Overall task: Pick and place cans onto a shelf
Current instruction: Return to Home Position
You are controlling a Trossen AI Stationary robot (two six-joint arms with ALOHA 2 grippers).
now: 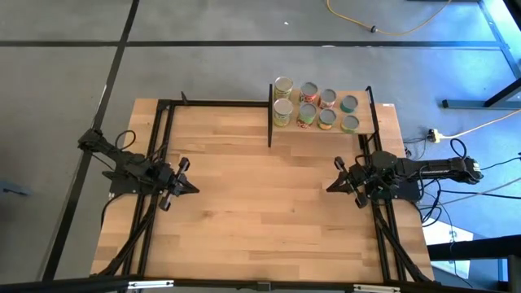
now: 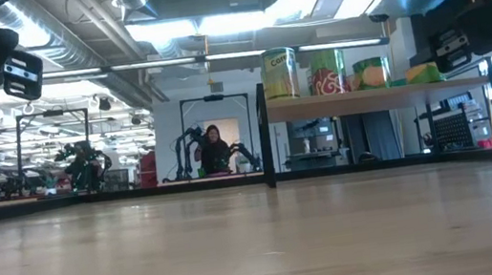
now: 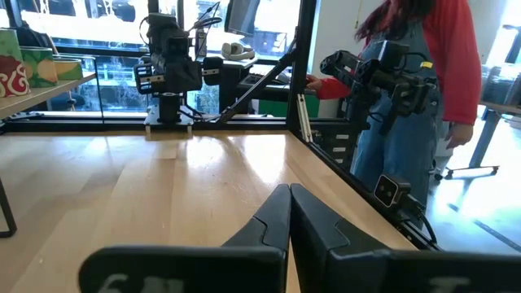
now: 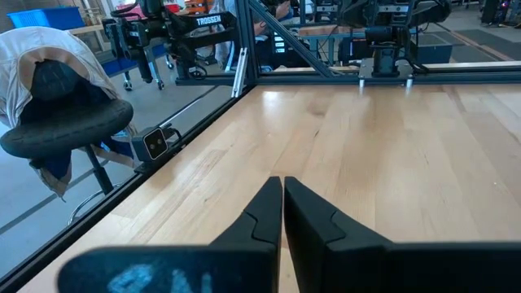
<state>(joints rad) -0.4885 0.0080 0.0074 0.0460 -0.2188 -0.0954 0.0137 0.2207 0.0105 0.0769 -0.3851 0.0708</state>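
Several cans (image 1: 316, 105) stand upright in two rows on the shelf (image 1: 370, 124), a raised light-wood board with black uprights at the table's far right; the low view shows the cans (image 2: 324, 70) on the board (image 2: 375, 97). My left gripper (image 1: 194, 188) is shut and holds nothing, above the table near its left edge; its wrist view shows the fingertips (image 3: 288, 192) together. My right gripper (image 1: 329, 189) is shut and holds nothing, above the table near its right edge, on the near side of the shelf; its fingertips (image 4: 282, 184) meet in its wrist view.
A black metal frame (image 1: 220, 103) runs along the table's far and side edges. Bare wooden tabletop (image 1: 260, 203) lies between the two arms. In the left wrist view a person in a red top (image 3: 423, 89) stands beyond the table's edge. A stool (image 4: 65, 130) stands beside the table.
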